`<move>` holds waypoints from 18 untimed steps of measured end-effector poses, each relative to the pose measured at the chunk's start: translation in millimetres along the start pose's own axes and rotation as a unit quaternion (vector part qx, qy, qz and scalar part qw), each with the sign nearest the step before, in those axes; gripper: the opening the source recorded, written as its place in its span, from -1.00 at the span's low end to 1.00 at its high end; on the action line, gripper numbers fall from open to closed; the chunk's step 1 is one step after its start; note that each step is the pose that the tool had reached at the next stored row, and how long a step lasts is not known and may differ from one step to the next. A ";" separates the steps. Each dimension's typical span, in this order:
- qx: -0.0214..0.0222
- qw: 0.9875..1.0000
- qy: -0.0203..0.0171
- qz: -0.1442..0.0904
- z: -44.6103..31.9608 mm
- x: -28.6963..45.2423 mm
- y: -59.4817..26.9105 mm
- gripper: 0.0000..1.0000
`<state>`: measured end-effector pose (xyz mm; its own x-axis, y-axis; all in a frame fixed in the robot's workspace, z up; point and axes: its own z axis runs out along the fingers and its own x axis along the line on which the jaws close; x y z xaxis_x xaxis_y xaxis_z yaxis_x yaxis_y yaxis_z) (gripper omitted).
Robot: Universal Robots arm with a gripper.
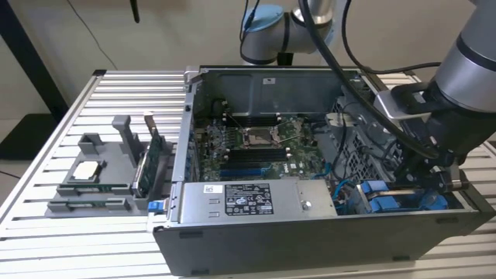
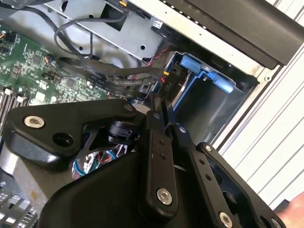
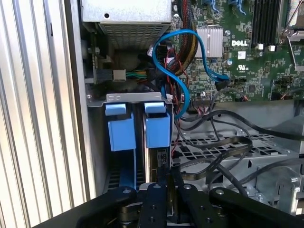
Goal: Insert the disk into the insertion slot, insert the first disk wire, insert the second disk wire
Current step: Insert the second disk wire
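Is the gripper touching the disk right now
Cannot tell. In the first wrist view the gripper overlaps the disk's edge in the insertion slot, but neither contact nor gap shows plainly.

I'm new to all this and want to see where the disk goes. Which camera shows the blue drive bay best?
The first wrist view: it looks straight into the insertion slot, showing both blue tabs. The second wrist view catches one blue corner of it beyond the gripper. In the exterior view it sits low in the case, partly behind the arm.

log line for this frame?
gripper: at the disk's edge, contact unclear | disk: seated in insertion slot | blue cable: loose
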<state>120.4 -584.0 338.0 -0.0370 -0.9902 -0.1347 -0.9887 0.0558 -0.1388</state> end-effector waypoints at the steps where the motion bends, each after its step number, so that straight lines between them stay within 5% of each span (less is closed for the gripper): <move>1: 0.000 1.000 0.000 0.000 0.4 0.1 0.1 -0.69; 7: 0.000 1.000 -0.001 0.000 3.4 0.4 0.4 -0.65; 8: 0.000 1.000 -0.001 0.000 0.7 0.1 0.0 -0.53; 12: 0.000 1.000 0.000 0.000 -13.0 -1.8 -1.9 -0.53; 18: 0.000 1.000 0.000 0.000 -18.3 -2.5 -2.6 -0.53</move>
<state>120.4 -584.0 356.6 -0.0371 -0.9901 -0.1352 -0.9888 0.0559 -0.1387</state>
